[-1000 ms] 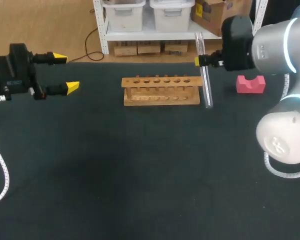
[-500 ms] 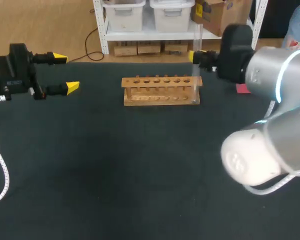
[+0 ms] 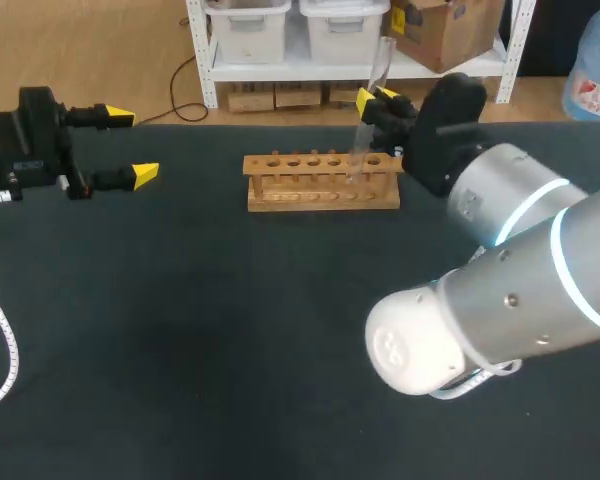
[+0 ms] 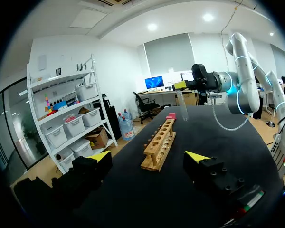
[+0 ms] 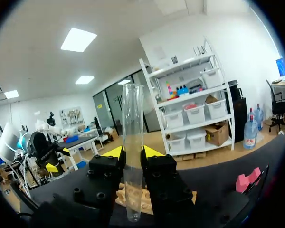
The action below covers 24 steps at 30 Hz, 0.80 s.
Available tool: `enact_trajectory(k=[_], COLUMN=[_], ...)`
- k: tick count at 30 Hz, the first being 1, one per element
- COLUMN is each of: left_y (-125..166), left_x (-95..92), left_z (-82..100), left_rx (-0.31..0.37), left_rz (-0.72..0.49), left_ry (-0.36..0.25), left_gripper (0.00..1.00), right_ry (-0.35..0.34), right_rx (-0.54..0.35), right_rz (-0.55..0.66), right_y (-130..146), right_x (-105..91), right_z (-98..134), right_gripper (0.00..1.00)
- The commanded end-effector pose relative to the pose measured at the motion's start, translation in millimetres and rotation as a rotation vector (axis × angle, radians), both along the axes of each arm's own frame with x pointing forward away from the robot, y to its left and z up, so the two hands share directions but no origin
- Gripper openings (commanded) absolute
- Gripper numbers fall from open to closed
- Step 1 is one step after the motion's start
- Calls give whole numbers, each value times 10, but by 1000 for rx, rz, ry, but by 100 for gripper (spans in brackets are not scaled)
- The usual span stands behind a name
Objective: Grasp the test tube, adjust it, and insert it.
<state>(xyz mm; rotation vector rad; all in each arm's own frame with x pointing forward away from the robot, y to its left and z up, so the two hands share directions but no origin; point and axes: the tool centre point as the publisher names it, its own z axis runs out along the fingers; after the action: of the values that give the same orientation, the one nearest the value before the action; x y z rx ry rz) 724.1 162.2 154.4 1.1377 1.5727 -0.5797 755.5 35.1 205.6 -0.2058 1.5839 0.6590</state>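
Head view, looking down on a dark desk [image 3: 180, 330]. The right arm [image 3: 500, 250], the bulkiest thing in sight, comes in from the right and crosses to the far middle, above a wooden rack [image 3: 322, 182] with a row of holes. The left pincer [image 3: 130, 145] sits well apart at the left edge, fingers spread wide and empty, seemingly parked out of the way. The right pincer [image 3: 375, 98] is clamped on a clear test tube [image 3: 363, 135], its fingers pressing from both sides. The tube is held nearly upright, slightly tilted, with its rounded lower end over the rack's right-hand holes, apparently to line it up for insertion. It does not look seated yet.
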Motion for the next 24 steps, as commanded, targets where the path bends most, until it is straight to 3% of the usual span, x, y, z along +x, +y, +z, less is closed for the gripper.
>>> enact_trajectory(k=[1,24], left_y=[-6,-6], left_x=[-9,-9], left_z=[-19,-19], left_rx=[-4,-4], left_rz=[6,6], left_ry=[-9,-9], left_gripper=[100,100], right_ry=[-181,-264], right_rx=[102,-66], right_rz=[-52,22], right_y=[-6,-24], right_x=[50,143], right_z=[-28,33], right_gripper=[0,0])
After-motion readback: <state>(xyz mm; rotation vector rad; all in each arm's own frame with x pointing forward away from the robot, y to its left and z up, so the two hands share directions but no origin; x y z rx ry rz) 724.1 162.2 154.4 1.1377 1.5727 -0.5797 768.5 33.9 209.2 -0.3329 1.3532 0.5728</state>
